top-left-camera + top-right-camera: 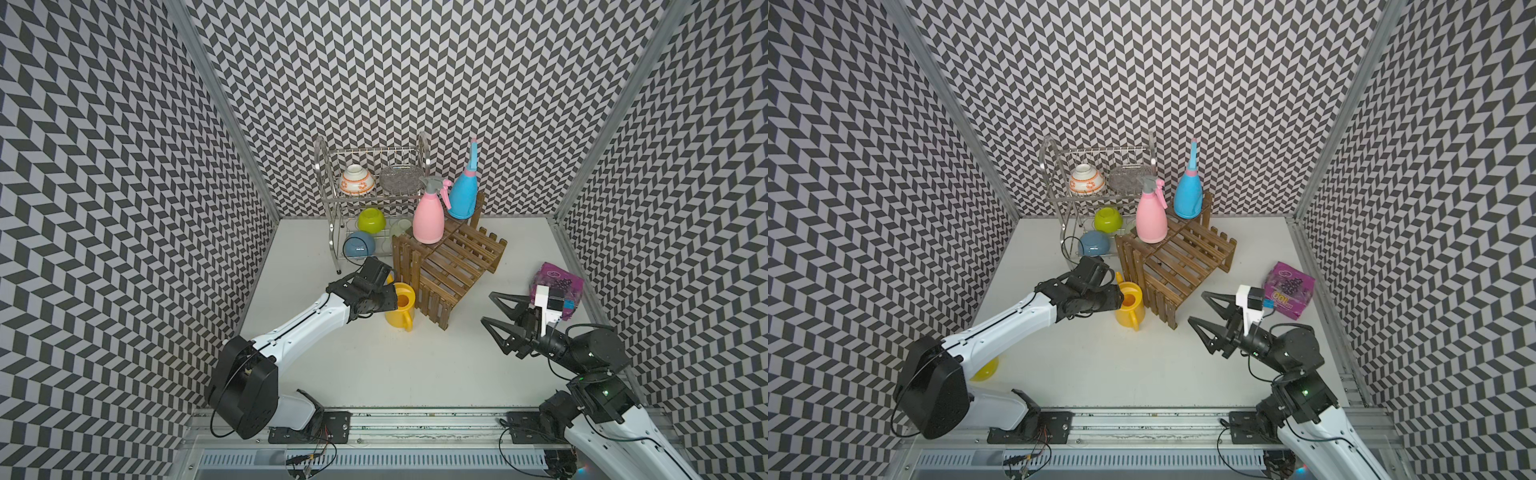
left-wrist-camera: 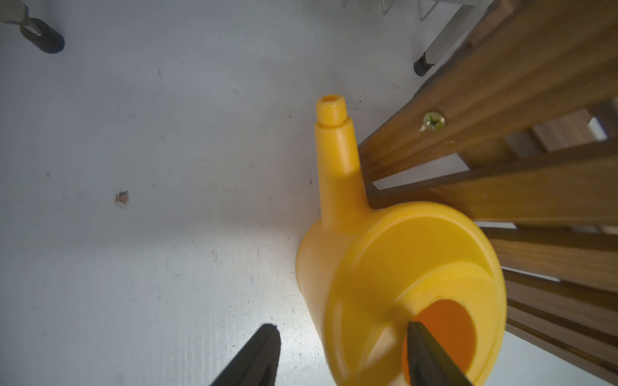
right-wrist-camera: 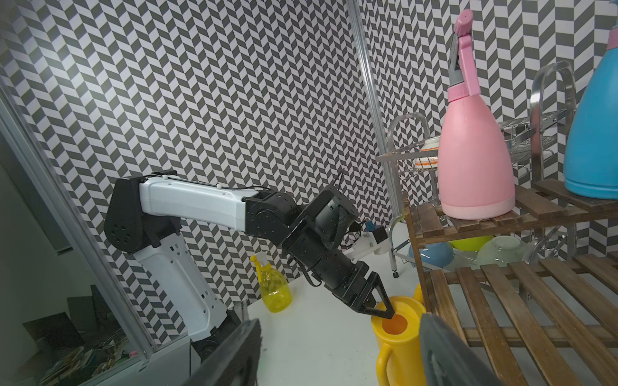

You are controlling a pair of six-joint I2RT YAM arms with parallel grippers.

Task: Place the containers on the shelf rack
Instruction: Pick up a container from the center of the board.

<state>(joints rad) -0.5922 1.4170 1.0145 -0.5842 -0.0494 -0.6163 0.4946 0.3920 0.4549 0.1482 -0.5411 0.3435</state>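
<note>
One finger [image 2: 431, 357] inside yellow plastic watering can [image 2: 384, 267] beside brown slatted wooden shelf rack [image 1: 449, 266]: your left hand [image 2: 341, 327], unclamped, lines up rim pinch.

My white table [image 1: 415, 365] carries five things. Right at my left claw [image 2: 341, 329] stands the yellow watering can [image 1: 405, 311], upright. The wooden shelf rack [image 1: 453, 266] is just beside it, on the side toward my right claw [image 1: 487, 307]. Farther out from the left claw the wire dish rack [image 1: 331, 226] stands on its feet. Well behind that claw stands the translucent yellow spray bottle [image 3: 275, 290]. Near my right claw, on its wall side, lies the purple package [image 1: 559, 280].
</note>
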